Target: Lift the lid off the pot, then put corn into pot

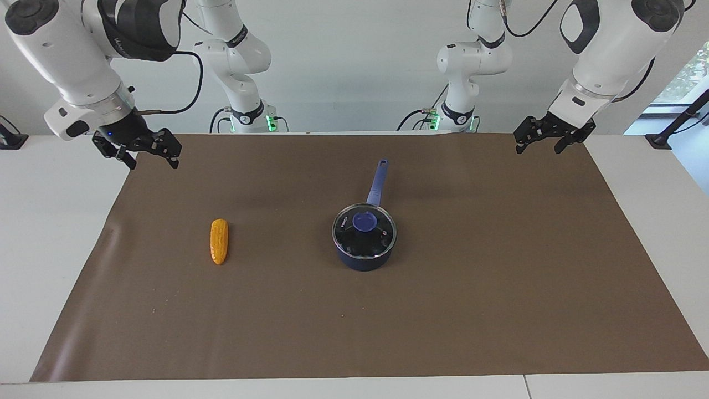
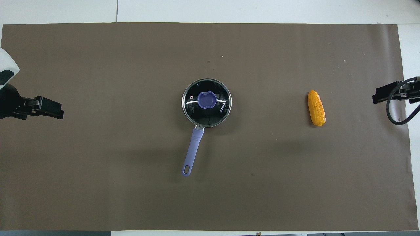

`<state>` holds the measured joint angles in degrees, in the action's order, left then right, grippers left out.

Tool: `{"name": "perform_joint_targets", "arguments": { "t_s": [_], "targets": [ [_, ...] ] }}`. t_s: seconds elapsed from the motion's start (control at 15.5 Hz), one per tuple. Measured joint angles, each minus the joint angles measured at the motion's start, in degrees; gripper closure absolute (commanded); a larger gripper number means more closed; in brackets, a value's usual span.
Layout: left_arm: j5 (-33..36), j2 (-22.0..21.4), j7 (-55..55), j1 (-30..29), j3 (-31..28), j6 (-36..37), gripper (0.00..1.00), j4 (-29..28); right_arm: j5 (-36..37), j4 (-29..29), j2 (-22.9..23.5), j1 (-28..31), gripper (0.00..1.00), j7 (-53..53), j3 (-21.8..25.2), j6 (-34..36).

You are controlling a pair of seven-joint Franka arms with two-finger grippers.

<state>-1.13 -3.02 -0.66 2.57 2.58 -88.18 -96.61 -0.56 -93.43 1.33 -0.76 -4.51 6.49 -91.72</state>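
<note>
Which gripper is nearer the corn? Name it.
Right. The right gripper hangs over the mat's edge at the corn's end of the table; the left gripper is over the mat's other end, with the pot between.

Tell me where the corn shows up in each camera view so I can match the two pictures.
Facing view: the corn lies on the brown mat toward the right arm's end, at picture left.
Overhead view: the corn lies at picture right.
Shared landmark: the pot at mid-mat, the lid on it.
</note>
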Motion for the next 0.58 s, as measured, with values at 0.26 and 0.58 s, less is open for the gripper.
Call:
{"name": "perform_joint_targets", "arguments": {
  "t_s": [0.26, 0.58],
  "targets": [
    [0.0, 0.0, 0.0, 0.01, 0.15, 0.0, 0.0, -0.04, 0.0, 0.0, 0.0, -0.14, 0.0, 0.0, 0.0, 0.0],
    [0.0, 0.0, 0.0, 0.05, 0.3, -0.07, 0.0, -0.05, -0.29, -0.68, 0.02, -1.48, 0.0, 0.06, -0.03, -3.09]
  ]
}}
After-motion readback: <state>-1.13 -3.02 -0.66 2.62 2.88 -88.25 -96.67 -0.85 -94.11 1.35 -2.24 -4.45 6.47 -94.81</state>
